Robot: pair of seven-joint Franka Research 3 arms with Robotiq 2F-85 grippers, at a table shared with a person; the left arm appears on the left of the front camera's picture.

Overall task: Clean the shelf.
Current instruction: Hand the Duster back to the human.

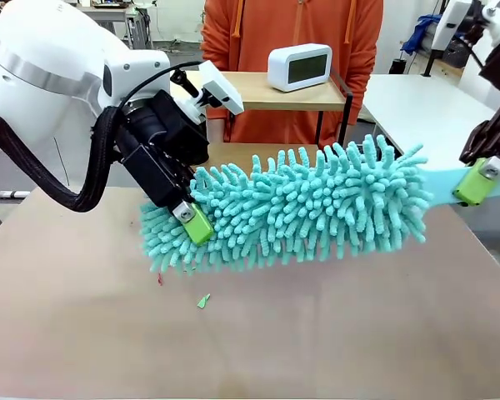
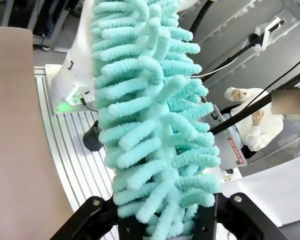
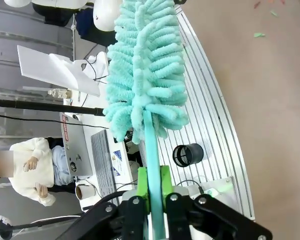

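I hold the teal duster point(image 1: 304, 204) between both jaws — my left gripper point(image 1: 192, 221) clenched on its fluffy tip, my right gripper point(image 1: 475, 182) on its handle. The shelf point(image 1: 271, 92) stands far behind it; next, opening my right gripper.

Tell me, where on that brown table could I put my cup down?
The near half of the brown table is bare, bordered only by a small green scrap. Farther back it is crowded: the fluffy duster hangs between both claws, with the shelf and its clock behind.
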